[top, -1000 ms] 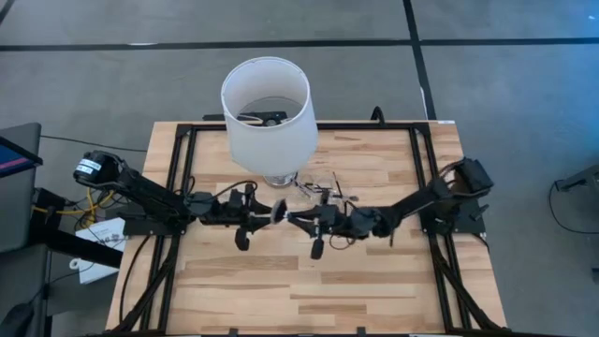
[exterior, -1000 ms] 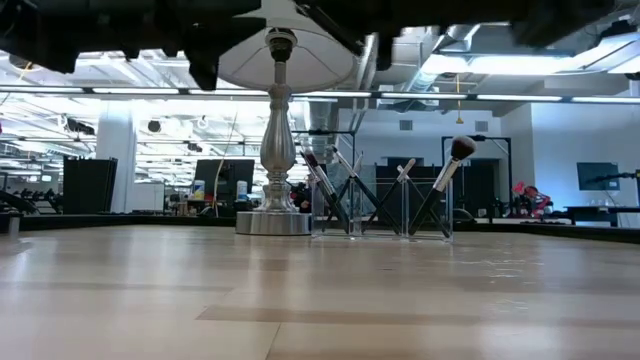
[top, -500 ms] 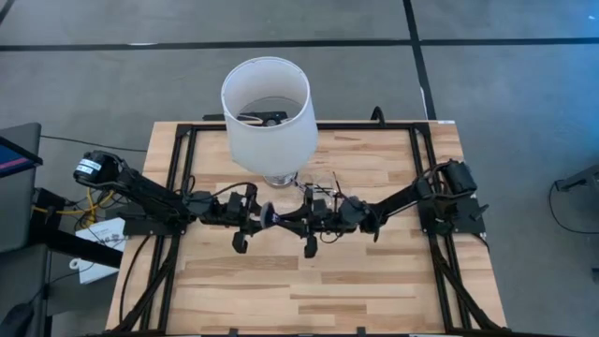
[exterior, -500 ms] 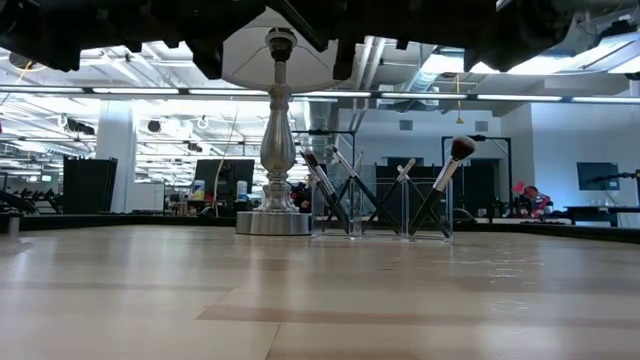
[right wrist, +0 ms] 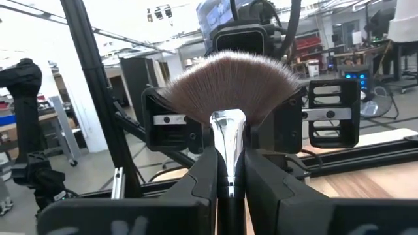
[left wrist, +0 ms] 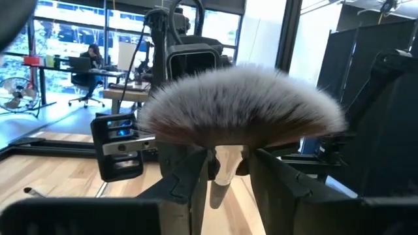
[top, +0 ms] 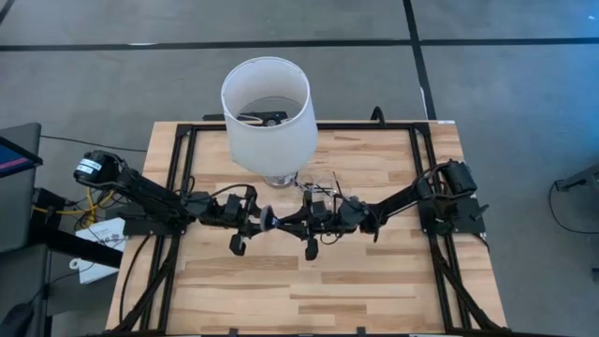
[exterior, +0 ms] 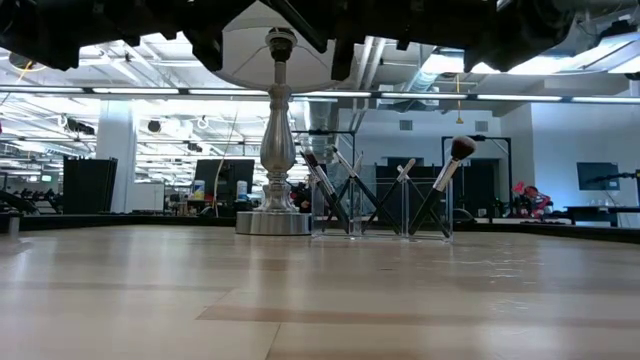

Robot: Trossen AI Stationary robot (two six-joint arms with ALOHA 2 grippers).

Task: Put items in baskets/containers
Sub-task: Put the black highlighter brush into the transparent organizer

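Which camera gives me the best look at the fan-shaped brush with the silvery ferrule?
The right wrist view: the fan-shaped brush fills it, its ferrule clamped in the right gripper. The left wrist view shows its bristles just beyond the left gripper's fingers. From above it is a speck; the low view misses it.

Grey floor (top: 524,84), bright open office.

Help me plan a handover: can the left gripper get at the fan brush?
Probably yes: the right gripper holds the fan brush mid-air, and the left gripper, open, flanks it with nothing between.
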